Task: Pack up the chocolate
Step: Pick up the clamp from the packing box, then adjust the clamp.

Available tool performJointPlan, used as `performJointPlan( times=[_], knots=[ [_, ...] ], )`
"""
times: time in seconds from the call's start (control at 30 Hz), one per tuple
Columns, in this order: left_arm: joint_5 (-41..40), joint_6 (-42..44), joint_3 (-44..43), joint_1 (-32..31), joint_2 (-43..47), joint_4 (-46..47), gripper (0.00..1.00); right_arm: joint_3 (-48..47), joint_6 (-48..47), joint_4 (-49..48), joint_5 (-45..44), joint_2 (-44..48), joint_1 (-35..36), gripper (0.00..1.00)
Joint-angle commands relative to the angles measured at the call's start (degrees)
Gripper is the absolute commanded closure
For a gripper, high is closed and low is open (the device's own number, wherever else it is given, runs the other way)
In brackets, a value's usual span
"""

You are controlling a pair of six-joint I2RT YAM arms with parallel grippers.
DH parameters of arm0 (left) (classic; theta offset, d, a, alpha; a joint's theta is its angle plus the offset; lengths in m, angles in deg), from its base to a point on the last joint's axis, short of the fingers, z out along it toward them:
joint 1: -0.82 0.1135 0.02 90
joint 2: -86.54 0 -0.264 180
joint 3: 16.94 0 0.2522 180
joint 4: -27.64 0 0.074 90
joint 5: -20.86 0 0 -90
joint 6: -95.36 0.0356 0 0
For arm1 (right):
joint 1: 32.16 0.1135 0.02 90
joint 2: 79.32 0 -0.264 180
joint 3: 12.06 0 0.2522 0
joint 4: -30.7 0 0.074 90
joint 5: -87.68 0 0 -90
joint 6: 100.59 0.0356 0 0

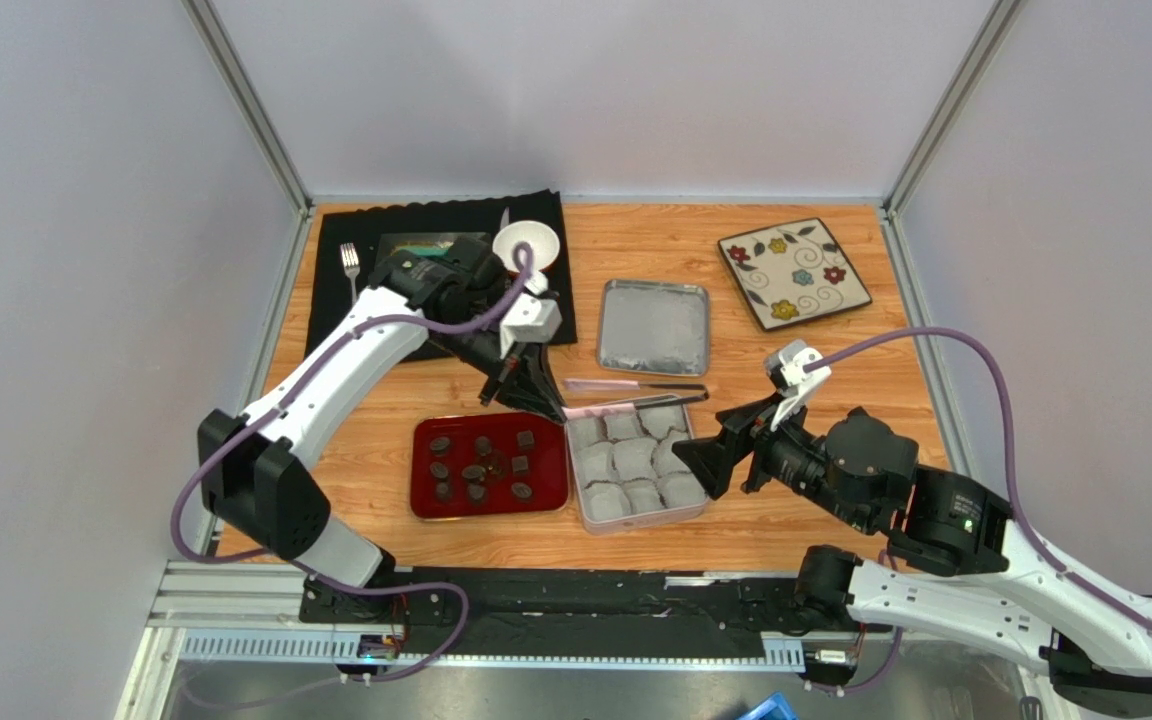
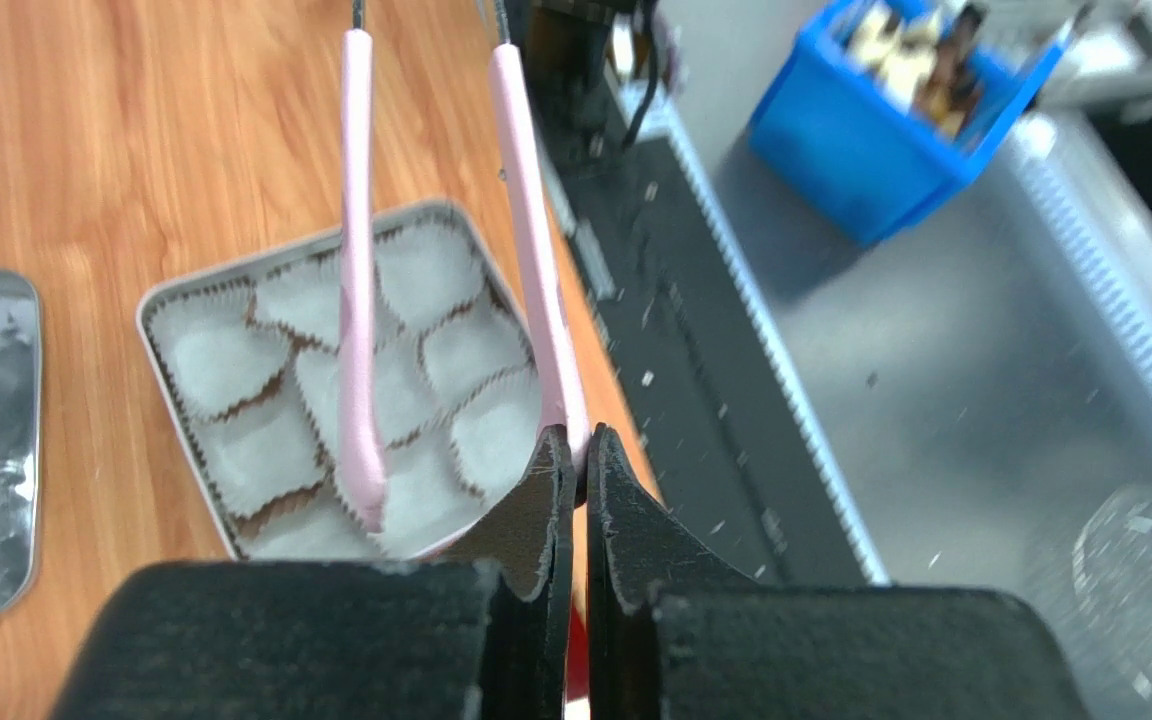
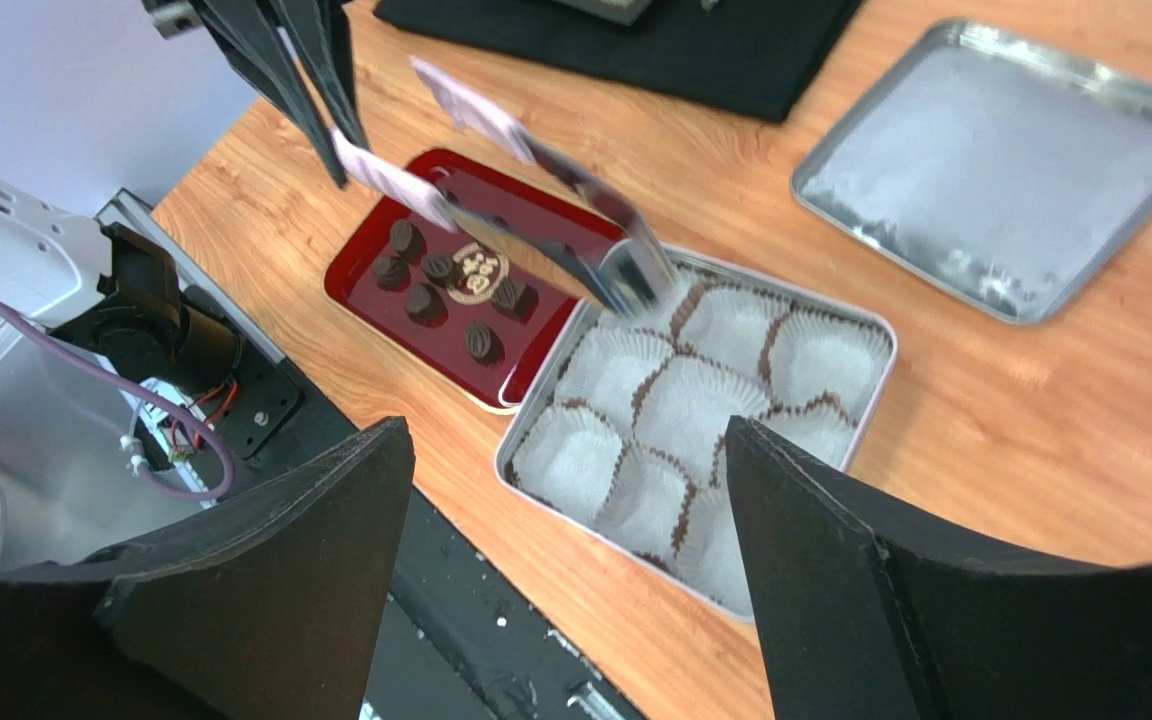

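Small dark brown chocolate pieces lie in the glossy red rectangular tray. Just beside it, the silver metal tin holds white crinkled paper cups. The left claw pinches pink tongs; the right claw gapes wide.

walls: plain pale grey, three sides | table: light wood grain | light: even, soft

I work in a robot laboratory test cell: plain pale grey partition walls held by slim aluminium corner posts box in a light wooden tabletop, a black metal mounting rail runs along its near edge, and a blue plastic parts bin sits beyond that edge.
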Motion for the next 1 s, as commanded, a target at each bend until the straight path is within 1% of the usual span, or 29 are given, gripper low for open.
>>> performJointPlan(
  times=[0.0, 0.03, 0.1, 0.13, 0.17, 0.2, 0.23, 0.37, 0.5, 0.57, 0.73, 0.97],
  knots=[
    [18.8, -8.3, 1.4, 1.8, 5.6, -9.7, 1.00, -2.4, -6.4, -5.9, 2.5, -0.2, 0.3, 0.20],
    [20.2, -10.4, 1.9, 1.8, 5.9, -9.4, 1.00, -2.7, -6.9, -6.1, 4.2, -0.6, 0.3, 0.20],
    [24.0, -14.7, 4.0, 1.8, 6.8, -6.1, 1.00, -3.4, -8.0, -7.4, 5.3, -1.6, 0.3, 0.20],
    [25.2, -20.2, 4.8, 1.8, 7.2, -4.1, 1.00, -3.6, -8.2, -7.9, 5.9, -1.9, 0.3, 0.19],
    [26.7, -23.2, 5.8, 1.8, 7.5, 0.1, 1.00, -3.5, -8.5, -8.7, 6.1, -2.3, 0.3, 0.19],
    [29.8, -25.8, 7.9, 1.8, 8.2, 1.9, 1.00, -2.9, -9.4, -10.8, 6.8, -2.9, 0.4, 0.19],
    [30.4, -28.6, 8.4, 1.8, 8.4, 3.1, 1.00, -2.6, -9.7, -11.9, 7.1, -3.4, 0.4, 0.18],
    [30.4, -28.9, 8.7, 1.8, 10.1, 3.2, 1.00, -1.0, -10.9, -19.2, 9.1, -6.3, 0.4, 0.14],
    [30.4, -29.3, 7.9, 1.8, 11.2, 3.4, 1.00, 0.0, -10.2, -23.2, 14.5, -10.5, 0.3, 0.15],
    [30.4, -29.2, 7.4, 1.8, 11.6, 3.6, 1.00, 0.9, -9.1, -25.6, 15.1, -11.6, 0.3, 0.15],
    [30.4, -28.9, 6.2, 1.8, 12.0, 3.9, 1.00, 5.0, -6.0, -30.4, 15.8, -11.1, 0.3, 0.16],
    [30.4, -28.6, 7.7, 1.8, 13.2, 4.6, 1.00, 9.2, -3.0, -38.7, 15.3, -8.8, 0.3, 0.18]
  ],
)
